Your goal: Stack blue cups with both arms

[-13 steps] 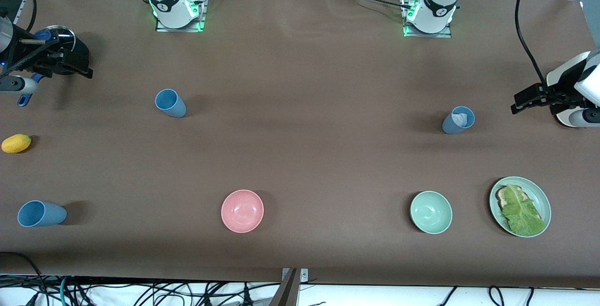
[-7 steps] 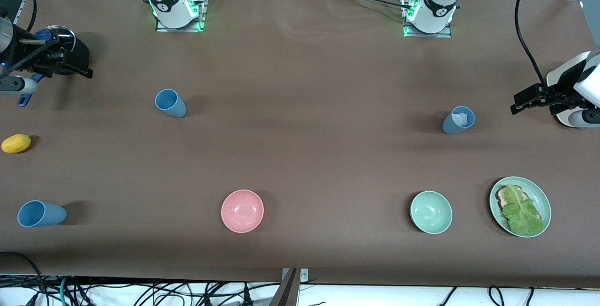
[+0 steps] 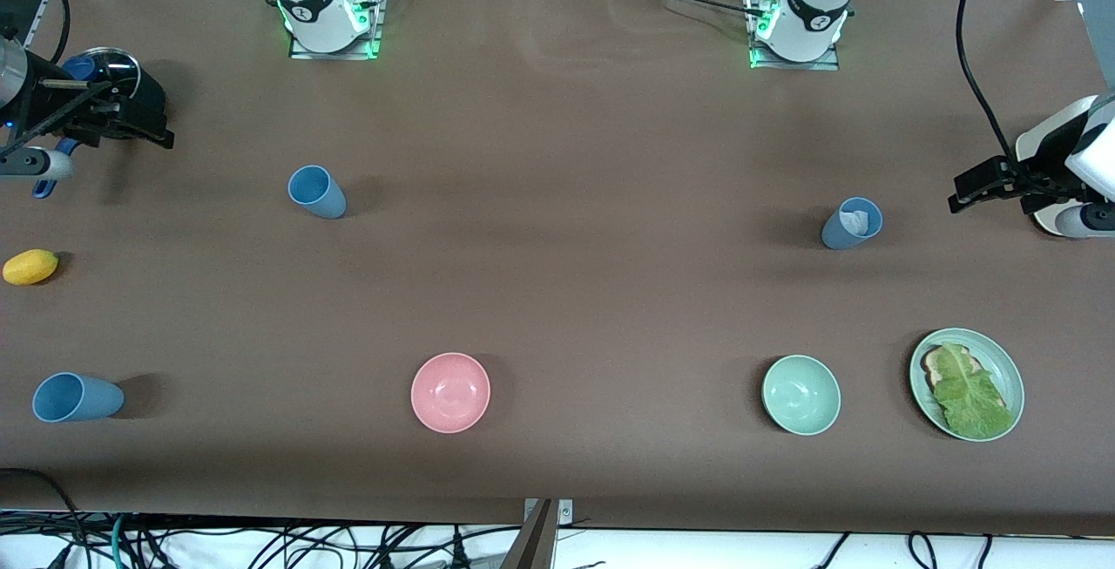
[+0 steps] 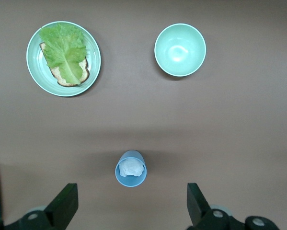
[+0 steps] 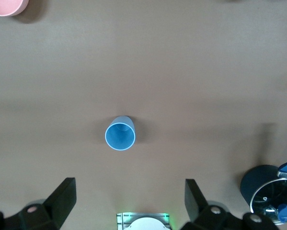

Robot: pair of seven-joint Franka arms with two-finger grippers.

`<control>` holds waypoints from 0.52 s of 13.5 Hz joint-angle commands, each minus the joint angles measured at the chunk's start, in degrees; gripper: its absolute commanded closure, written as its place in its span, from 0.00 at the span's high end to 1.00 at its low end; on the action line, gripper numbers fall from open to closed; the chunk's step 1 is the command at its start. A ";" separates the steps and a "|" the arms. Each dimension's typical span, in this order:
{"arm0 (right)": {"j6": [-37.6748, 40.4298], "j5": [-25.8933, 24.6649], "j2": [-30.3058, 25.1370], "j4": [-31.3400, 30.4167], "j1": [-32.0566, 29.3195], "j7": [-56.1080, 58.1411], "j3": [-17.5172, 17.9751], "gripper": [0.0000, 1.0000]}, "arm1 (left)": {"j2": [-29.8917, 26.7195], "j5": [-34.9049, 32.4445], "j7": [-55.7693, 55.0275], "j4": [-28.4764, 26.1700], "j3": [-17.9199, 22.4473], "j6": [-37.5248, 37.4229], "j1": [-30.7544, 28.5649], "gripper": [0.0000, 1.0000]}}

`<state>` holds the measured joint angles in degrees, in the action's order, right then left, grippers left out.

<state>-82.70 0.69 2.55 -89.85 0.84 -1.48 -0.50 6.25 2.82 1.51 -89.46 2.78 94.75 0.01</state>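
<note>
On the desk point(image 3: 557, 290), three blue cups well apart: paper-stuffed cup point(image 3: 851, 223), upright cup point(image 3: 316, 192), near-edge cup point(image 3: 76, 397), probably tipped. Both left gripper point(image 4: 131, 211) and right gripper point(image 5: 129, 208) raised, fingers apart. Approach stage; next, descend and grasp.

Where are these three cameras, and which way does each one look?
Front view: high across the table, facing both arm bases; three blue cups, bowls, plate.
Left wrist view: on the left arm, looking down at the cup with a white scrap; open jaws frame it.
Right wrist view: looking down at an empty blue cup; open jaws too.
Shared: both cups appear in the front view.
</note>
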 commanded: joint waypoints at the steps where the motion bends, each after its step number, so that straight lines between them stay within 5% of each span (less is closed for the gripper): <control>1: 5.16 -0.07 -0.18 0.64 -0.48 -0.01 -0.11 1.00 | 0.34 -0.63 0.68 0.77 -0.14 -0.09 -0.01 1.00; 7: -0.10 -0.60 0.00 0.56 -0.40 -0.10 -0.38 1.00 | 0.34 -0.63 0.60 0.86 -0.14 -0.09 -0.10 1.00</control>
<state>-82.75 0.54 2.55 -89.85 0.75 -1.48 -1.15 6.27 2.83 1.51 -89.46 2.78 94.75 0.02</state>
